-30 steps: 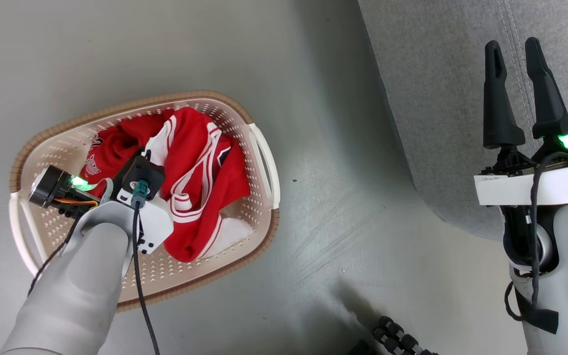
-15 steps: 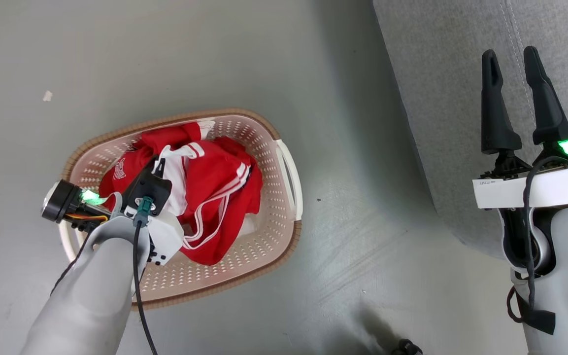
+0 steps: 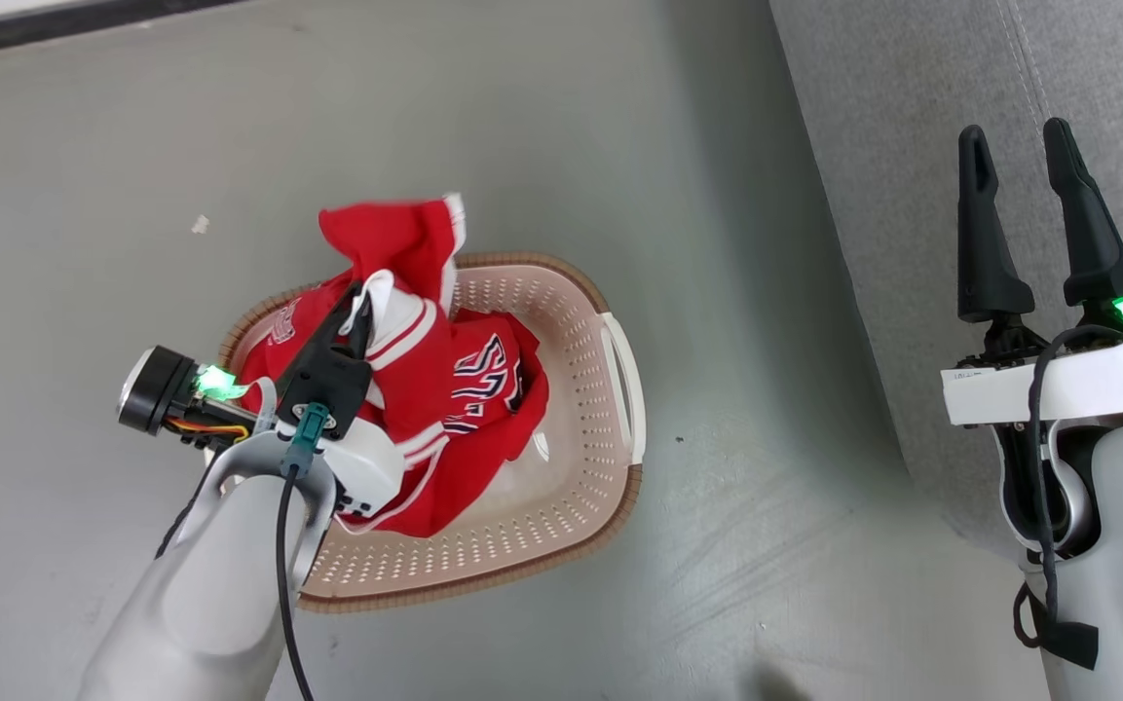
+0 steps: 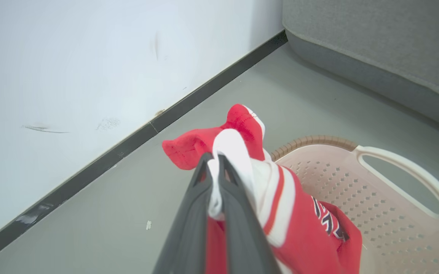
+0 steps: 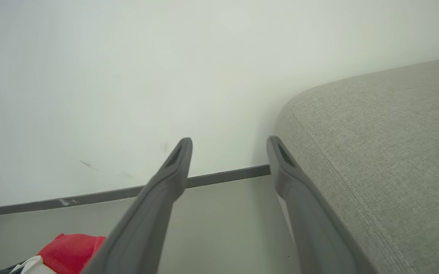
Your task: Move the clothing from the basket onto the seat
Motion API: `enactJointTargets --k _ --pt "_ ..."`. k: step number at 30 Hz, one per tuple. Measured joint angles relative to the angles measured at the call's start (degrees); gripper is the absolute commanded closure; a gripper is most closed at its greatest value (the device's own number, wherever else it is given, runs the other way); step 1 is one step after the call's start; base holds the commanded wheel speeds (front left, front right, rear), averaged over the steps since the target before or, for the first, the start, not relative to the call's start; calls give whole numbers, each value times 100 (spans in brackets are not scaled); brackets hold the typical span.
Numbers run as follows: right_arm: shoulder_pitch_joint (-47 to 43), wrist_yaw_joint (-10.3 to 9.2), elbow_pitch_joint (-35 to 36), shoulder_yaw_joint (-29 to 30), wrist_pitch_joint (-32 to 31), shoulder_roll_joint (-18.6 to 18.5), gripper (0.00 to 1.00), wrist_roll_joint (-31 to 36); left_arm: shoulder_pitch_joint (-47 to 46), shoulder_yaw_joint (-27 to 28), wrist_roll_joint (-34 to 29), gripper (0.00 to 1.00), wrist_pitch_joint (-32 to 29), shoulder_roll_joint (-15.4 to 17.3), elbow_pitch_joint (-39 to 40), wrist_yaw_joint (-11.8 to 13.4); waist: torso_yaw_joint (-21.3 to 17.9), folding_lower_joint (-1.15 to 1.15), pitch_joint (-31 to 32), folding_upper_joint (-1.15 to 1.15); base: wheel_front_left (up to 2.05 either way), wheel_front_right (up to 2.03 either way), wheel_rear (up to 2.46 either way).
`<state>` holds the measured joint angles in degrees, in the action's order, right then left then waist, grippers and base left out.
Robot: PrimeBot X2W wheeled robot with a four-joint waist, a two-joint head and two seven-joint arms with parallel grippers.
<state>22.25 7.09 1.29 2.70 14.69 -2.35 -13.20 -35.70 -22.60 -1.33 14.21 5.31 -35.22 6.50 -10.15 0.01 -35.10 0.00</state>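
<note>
While the jersey hangs bunched in a peak like this, the thing to get right is clearing the basket before any swing sideways. The clothing (image 3: 444,389), red with white panels and dark lettering, is pinched at a white band near its top. One red flap flops out past the rim toward 12 o'clock, and the lower folds lie down inside the basket (image 3: 571,331).

The left pincer (image 4: 213,159) is closed tight on that white fold, its two dark fingers pressed together with cloth squeezed between them. The basket sits on the grey floor (image 3: 619,127). The seat (image 3: 912,117) lies off at about 2 o'clock from it, well apart, with bare floor between. The right pincer (image 3: 1013,136) hovers over the seat's near edge, fingers spread and holding nothing.

From where I stand, the lift should go straight up until the lowest hem is above the rim. Otherwise the trailing cloth could snag the handle at 3 o'clock and drag or tip the light basket. Only then should it carry toward 2 o'clock, high enough for the tail to clear the seat's rounded edge. The hold is on a narrow fold, so a slow, even motion seems wise. The right pincer sits in the path and is best drawn aside.
</note>
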Motion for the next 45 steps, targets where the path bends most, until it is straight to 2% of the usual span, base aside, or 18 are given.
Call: enactJointTargets --k 14,18,33,45 --pt "-322 0 -119 44 0 -4 0 264 598 -82 127 100 2 157 1639 31 361 0 597 0 0 0 0" --pt "-360 0 -141 51 0 -5 0 291 712 -113 129 100 7 227 1984 -30 445 0 779 0 0 0 0" --pt "-699 0 -159 23 0 -32 0 519 805 -161 180 100 8 573 2787 -417 641 0 1462 0 0 0 0" --pt "-925 0 -182 -172 0 -137 0 520 707 -166 311 100 8 600 3033 -675 682 0 1932 0 0 0 0"
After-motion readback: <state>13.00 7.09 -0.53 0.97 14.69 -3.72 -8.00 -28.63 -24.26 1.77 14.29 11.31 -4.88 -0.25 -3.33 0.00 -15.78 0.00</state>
